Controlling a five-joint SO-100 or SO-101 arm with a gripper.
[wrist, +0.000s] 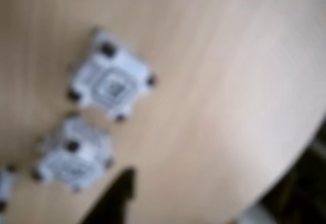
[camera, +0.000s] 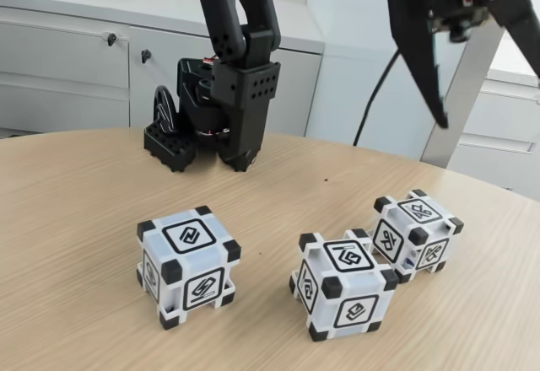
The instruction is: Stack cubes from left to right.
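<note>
Three white cubes with black corners stand apart on the wooden table in the fixed view: a left cube [camera: 187, 265], a middle cube [camera: 343, 284] and a right cube [camera: 417, 233] a little farther back. My gripper [camera: 487, 93] hangs high above the right cube, open, with nothing between its fingers; one long black finger [camera: 426, 59] points down. The blurred wrist view looks down from a height on one cube [wrist: 110, 81], another cube [wrist: 74, 161], and a sliver of a third cube [wrist: 4, 186] at the left edge. A dark fingertip [wrist: 118, 196] enters from the bottom.
The arm's black base [camera: 226, 110] stands at the back of the round table [camera: 76, 211]. Grey cabinets [camera: 67, 59] lie behind it. In the wrist view the table edge [wrist: 300, 150] curves along the lower right.
</note>
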